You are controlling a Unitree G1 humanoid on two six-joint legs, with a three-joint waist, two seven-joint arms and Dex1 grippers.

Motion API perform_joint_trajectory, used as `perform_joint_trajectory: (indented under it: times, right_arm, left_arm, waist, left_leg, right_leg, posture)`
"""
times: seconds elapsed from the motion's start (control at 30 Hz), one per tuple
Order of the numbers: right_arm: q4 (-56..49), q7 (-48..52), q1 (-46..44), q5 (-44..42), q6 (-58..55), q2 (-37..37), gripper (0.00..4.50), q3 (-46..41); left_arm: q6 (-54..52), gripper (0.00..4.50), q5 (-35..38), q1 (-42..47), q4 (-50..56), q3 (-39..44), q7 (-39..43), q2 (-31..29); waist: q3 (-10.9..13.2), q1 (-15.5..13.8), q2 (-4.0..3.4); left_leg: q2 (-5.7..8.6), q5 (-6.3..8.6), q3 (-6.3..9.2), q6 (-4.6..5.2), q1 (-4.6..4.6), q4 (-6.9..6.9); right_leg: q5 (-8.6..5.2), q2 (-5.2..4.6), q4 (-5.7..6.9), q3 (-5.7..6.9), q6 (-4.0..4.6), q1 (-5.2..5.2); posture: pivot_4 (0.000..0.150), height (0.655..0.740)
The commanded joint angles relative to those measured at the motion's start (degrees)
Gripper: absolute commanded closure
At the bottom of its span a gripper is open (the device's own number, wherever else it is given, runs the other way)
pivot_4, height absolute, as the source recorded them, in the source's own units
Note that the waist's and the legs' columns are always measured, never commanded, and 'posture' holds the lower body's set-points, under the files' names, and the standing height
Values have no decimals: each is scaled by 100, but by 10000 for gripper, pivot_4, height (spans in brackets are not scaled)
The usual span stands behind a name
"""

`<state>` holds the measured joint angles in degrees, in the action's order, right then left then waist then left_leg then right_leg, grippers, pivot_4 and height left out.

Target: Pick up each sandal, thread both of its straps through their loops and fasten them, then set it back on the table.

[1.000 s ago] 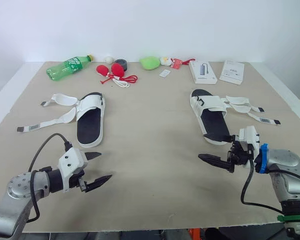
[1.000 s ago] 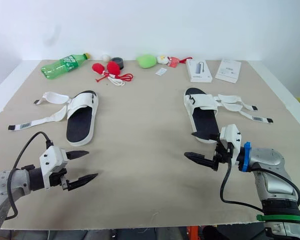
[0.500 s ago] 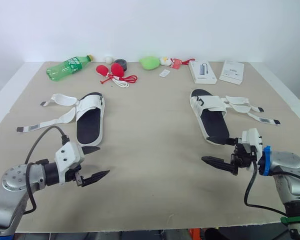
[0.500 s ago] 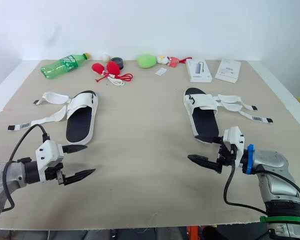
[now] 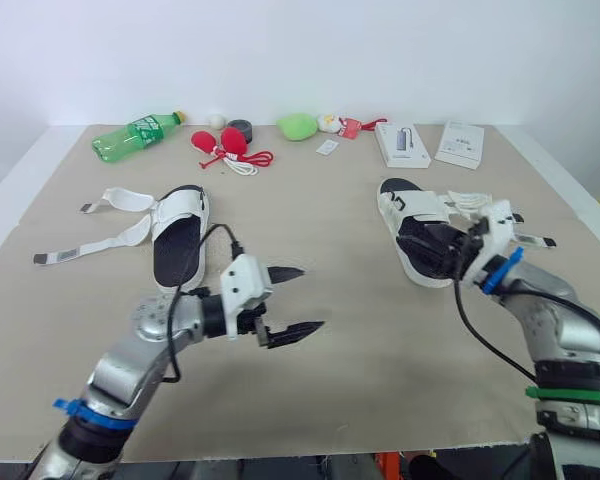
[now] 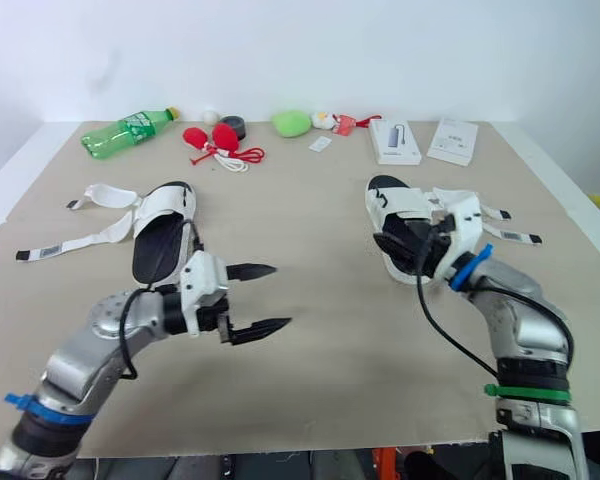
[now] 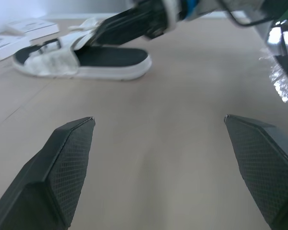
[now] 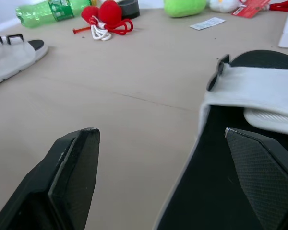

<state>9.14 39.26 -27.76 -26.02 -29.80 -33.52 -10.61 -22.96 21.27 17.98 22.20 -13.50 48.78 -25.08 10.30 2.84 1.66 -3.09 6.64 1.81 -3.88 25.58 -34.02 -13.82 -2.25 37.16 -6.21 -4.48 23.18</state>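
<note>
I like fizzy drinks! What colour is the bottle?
Green; the plastic bottle shows best in the left eye view.

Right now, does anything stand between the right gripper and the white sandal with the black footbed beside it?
Nothing visible does. The open right gripper sits right at the white sandal with the black footbed, one finger over that footbed.
</note>
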Motion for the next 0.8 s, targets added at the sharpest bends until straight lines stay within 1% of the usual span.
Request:
perform_joint_trajectory:
  times: [0.03,0.27,0.53,0.63,0.8]
  right_arm:
    - [82,-323,-296,301,96,196,0,207]
    - [544,-786,-673,600,283,538,0,219]
    - [1043,-588,-976,867,756,568,0,365]
    - [1387,-625,-1130,1001,941,666,0,428]
    - [2023,-841,-1387,1247,1303,804,0,395]
  left_arm:
    - [96,522,-79,269,-114,-129,-84,213]
    - [138,522,-170,178,-53,-146,-342,424]
    - [86,522,-151,18,88,-115,-602,517]
    - [-27,522,-185,75,30,-48,-891,652]
    - [-73,522,-231,53,117,-79,-1102,735]
  waist:
    - [0,-1,0]
    - [1,-5,-1]
    - [0,0,-2]
    - [0,2,-2]
    - [0,5,-3]
  left_leg:
    - [0,0,0,0,2,0]
    - [4,3,0,6,7,1]
    - [3,1,-2,8,6,-2]
    - [3,1,-2,8,6,-2]
    - [3,1,-1,9,5,-2]
  right_leg:
    - [-1,0,0,-1,-2,0]
    - [-4,0,0,-9,-9,0]
    - [1,1,0,-11,-8,-1]
    - [1,1,0,-11,-8,0]
    - [3,3,0,-12,-10,0]
  posture:
    - [1500,7400]
    - [1500,7400]
    - [1500,7400]
    - [1500,7400]
    - [1500,7400]
